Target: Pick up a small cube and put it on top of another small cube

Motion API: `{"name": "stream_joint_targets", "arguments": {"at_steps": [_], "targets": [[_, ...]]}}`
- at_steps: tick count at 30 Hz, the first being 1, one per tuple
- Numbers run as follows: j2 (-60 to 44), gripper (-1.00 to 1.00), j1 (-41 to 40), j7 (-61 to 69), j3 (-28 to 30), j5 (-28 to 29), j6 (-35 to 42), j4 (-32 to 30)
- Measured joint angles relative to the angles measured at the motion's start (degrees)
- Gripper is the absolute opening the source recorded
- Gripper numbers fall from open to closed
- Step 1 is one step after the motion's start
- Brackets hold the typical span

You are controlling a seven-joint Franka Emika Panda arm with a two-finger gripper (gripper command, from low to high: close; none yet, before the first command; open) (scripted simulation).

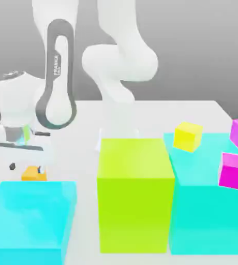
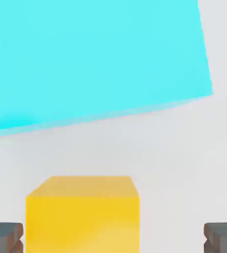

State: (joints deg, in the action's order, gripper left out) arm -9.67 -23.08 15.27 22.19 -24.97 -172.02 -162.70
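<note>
- Orange small cube (image 1: 32, 173) sits on the white table (image 1: 193, 111) just behind a low cyan block (image 1: 30, 220) at the exterior view's left; the gripper (image 2: 113, 237) straddles it with fingers (image 2: 4, 237) spread wide, one touching, the other well clear
- A tall lime block (image 1: 135, 194) and a big cyan block (image 1: 214, 207) stand beside; a yellow cube (image 1: 188, 136) and two magenta cubes (image 1: 234, 171) rest on the latter
- All blocks are plain, matte, sharp-edged

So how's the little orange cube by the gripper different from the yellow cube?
The orange cube is a deeper orange, the yellow cube brighter. The orange one sits low on the table behind a cyan block, between the open fingers; the yellow one is up on the other cyan block. Both are small and plain.
</note>
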Motion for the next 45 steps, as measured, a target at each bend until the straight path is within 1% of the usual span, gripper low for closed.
{"name": "stream_joint_targets", "arguments": {"at_steps": [6,7,13,15,19,24,27,30,34,38,39,40,45], "targets": [[-4.8,0.0,-9.7,6.7,-12.3,-9.4,-3.8,0.7],[-5.3,-1.0,-10.7,7.1,-13.5,-10.0,-4.2,0.7],[-5.5,-1.0,-11.2,7.4,-14.1,-10.5,-4.3,0.7],[-4.7,-1.0,-9.7,6.5,-12.2,-9.1,-3.6,0.6],[-1.7,-1.0,-4.3,2.0,-5.1,-2.8,-1.3,0.2],[2.4,-1.0,1.2,-5.3,3.1,7.3,1.5,-0.6],[4.9,-1.0,2.8,-10.1,6.4,13.9,3.0,-1.2],[7.4,-1.0,2.7,-14.6,8.0,20.0,4.5,-1.8],[10.2,-1.0,1.3,-19.2,8.4,26.2,6.4,-2.8],[12.6,-1.0,0.1,-22.3,7.8,30.2,7.9,-3.8],[13.0,-1.0,-0.3,-22.6,7.9,31.2,8.2,-2.8],[13.5,-1.0,1.1,-22.0,7.0,31.4,9.3,-1.5],[16.6,-1.0,10.5,-15.8,-0.2,30.8,18.3,6.3]]}}
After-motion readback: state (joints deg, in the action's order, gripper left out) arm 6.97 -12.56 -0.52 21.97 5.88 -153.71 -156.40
